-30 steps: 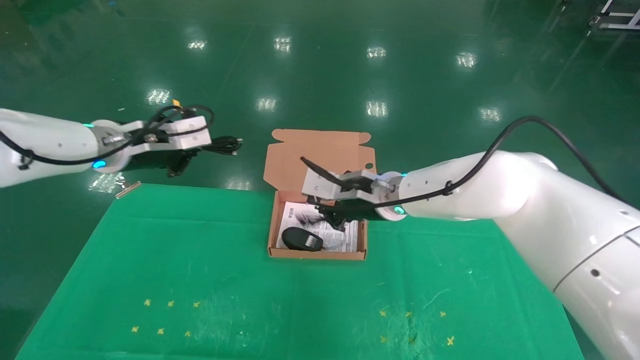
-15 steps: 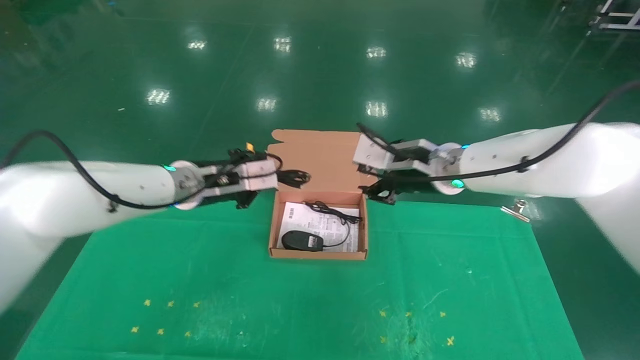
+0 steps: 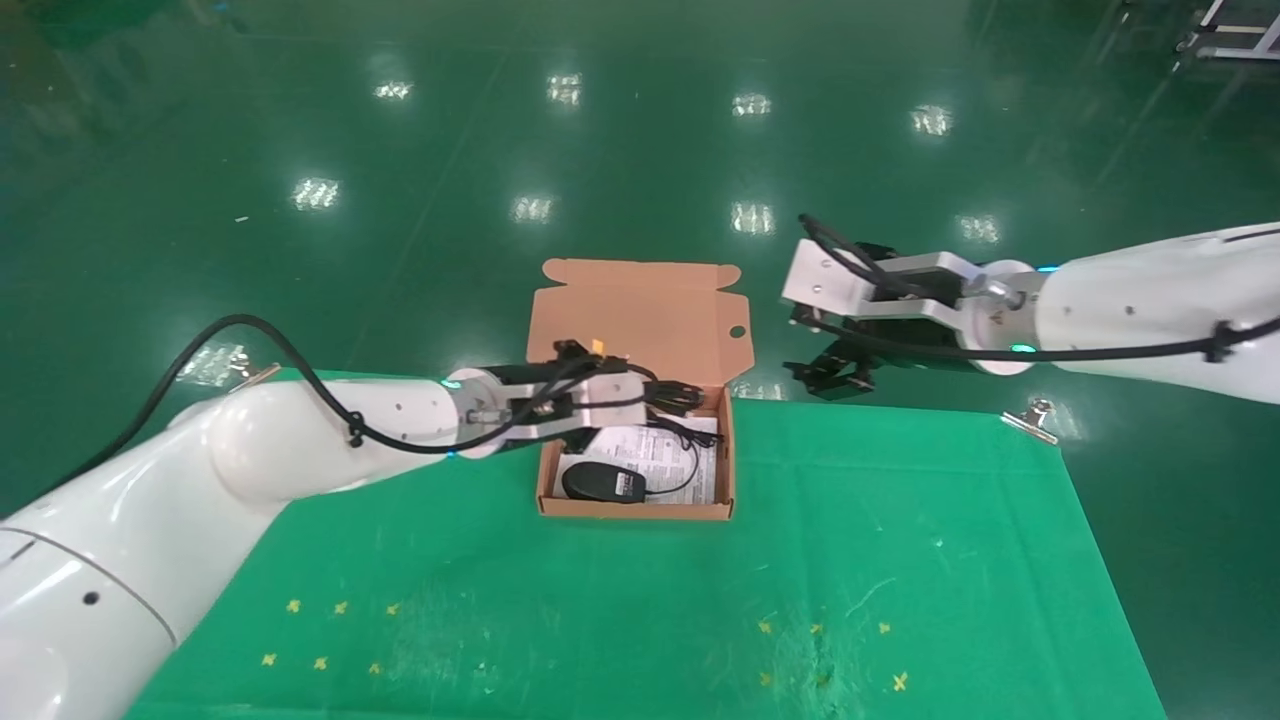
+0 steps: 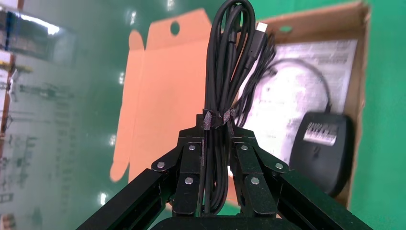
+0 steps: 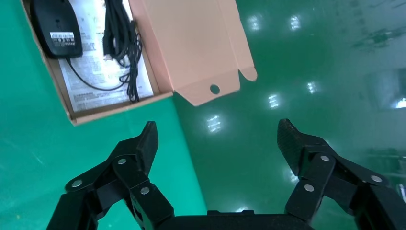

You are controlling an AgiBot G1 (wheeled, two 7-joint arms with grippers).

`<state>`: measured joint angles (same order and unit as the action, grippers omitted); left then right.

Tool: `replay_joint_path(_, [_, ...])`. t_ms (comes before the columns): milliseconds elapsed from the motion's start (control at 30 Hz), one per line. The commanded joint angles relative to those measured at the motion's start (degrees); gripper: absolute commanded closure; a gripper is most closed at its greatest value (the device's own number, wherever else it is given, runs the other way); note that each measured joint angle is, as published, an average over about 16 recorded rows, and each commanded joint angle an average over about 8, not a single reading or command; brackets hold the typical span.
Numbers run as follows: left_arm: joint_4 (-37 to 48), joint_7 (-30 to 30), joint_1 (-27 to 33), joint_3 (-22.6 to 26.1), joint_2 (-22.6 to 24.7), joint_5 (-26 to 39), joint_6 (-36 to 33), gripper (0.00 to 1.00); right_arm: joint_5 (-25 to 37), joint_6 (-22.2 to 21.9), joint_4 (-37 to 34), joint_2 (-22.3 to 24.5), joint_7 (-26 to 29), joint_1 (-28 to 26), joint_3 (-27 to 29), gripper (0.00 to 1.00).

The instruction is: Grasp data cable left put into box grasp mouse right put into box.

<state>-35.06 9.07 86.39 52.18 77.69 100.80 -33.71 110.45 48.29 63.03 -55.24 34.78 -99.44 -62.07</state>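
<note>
A green cloth (image 3: pixel 640 600) with yellow crosses (image 3: pixel 330 632) and a metal clip (image 3: pixel 1030 418) at its edge.

Item count, by kind:

- One box (image 3: pixel 637 508), lid open.
- One mouse (image 3: pixel 603 483), in the box.
- One printed sheet (image 3: pixel 660 458), under the mouse.
- One cable bundle (image 4: pixel 225 72).
- Two grippers: left gripper (image 4: pixel 218 148), right gripper (image 5: pixel 218 139).
- One counter (image 3: pixel 900 480), green-covered.
- Two metal clips at the counter's far corners: one left (image 3: pixel 250 373), one right (image 3: pixel 1030 417).
- Twelve small yellow marks visible on the counter: six left, six right.
</note>
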Motion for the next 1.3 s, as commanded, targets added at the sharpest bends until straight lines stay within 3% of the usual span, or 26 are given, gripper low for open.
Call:
replay_joint_path(33, [0.73, 2.90, -0.16, 0.33, 0.39, -2.80, -0.13, 1.00, 1.03, 0.45, 1.91, 1.02, 1.57, 0.00, -0.10, 0.00])
replay_joint_path(67, [0.85, 3.72, -0.20, 0.50, 0.42, -3.71, -0.17, 1.00, 1.31, 0.52, 2.32, 1.18, 1.99, 0.03, -0.12, 0.00])
replay_joint_path(333, [1.81, 7.33, -0.41, 1.29, 0.78, -8.49, 0.09, 0.01, 2.65, 0.78, 4.26, 1.88, 3.58, 0.07, -0.20, 0.00])
replay_joint_path(933, [0.70, 6.24, -0.05, 1.03, -0.23, -7.34, 0.07, 0.00, 2.32, 0.57, 3.54, 1.61, 3.23, 0.04, -0.13, 0.00])
replay_joint_path(1133, [1.29, 5.24, 3.43, 0.14, -0.86, -7.58, 3.97, 0.00, 4.35, -0.03, 5.33, 2.90, 2.35, -1.78, 0.27, 0.00])
replay_joint_path(1300, [2.65, 5.18, 6.10, -0.32, -0.58, -7.48, 7.95, 0.00, 6.87, 2.81, 8.57, 3.78, 0.62, -4.12, -0.69, 0.00])
